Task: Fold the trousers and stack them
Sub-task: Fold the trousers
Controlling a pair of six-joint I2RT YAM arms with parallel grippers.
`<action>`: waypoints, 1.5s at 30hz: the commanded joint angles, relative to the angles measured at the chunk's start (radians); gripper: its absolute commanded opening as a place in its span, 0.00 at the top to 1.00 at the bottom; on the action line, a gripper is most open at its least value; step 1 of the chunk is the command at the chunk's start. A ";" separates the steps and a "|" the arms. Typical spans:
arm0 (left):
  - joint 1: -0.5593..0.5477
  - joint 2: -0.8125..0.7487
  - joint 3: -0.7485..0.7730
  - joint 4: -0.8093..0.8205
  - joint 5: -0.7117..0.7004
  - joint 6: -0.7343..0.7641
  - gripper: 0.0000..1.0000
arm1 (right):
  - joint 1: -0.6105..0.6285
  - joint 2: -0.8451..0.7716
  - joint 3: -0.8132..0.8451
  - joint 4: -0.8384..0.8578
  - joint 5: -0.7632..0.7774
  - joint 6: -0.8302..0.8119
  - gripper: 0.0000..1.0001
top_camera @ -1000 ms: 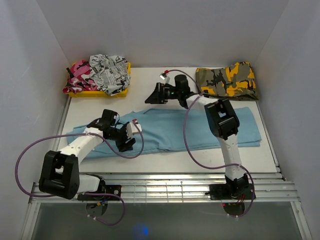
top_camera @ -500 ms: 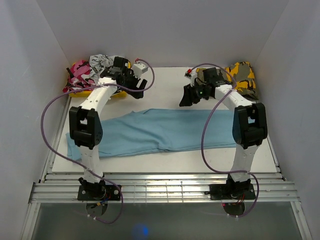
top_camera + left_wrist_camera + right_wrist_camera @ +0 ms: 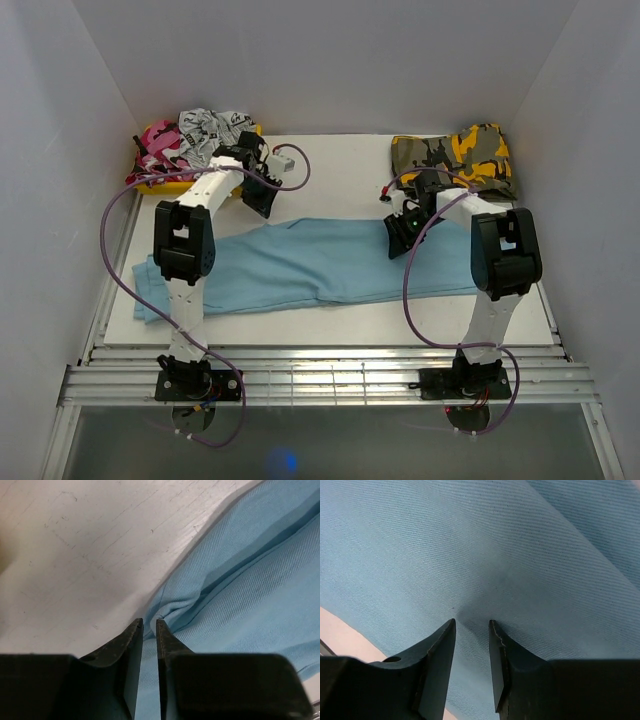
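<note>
The light-blue trousers (image 3: 320, 265) lie spread lengthwise across the table. My left gripper (image 3: 262, 200) is at their far edge, left of the middle. In the left wrist view, that gripper (image 3: 150, 622) has its jaws nearly together, and a small pucker of the trousers' edge (image 3: 250, 580) lies just below the empty tips. My right gripper (image 3: 398, 238) is down on the right half of the cloth. In the right wrist view, its tips (image 3: 471, 622) press into the flat trousers (image 3: 470, 545) with a clear gap between them and a shallow dimple in the cloth.
A yellow tray (image 3: 215, 186) at the back left holds a heap of patterned clothes (image 3: 205, 140). A folded camouflage garment (image 3: 455, 160) lies at the back right. White walls close in three sides, and a metal rail runs along the near edge.
The left arm swung from the near-left part of the trousers to their far edge. The right arm came down from the back of the table onto the cloth. Both pairs of jaws narrowed.
</note>
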 commanded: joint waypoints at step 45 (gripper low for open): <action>0.047 -0.027 -0.100 0.072 0.240 -0.026 0.64 | -0.014 0.007 -0.042 -0.078 0.080 -0.087 0.62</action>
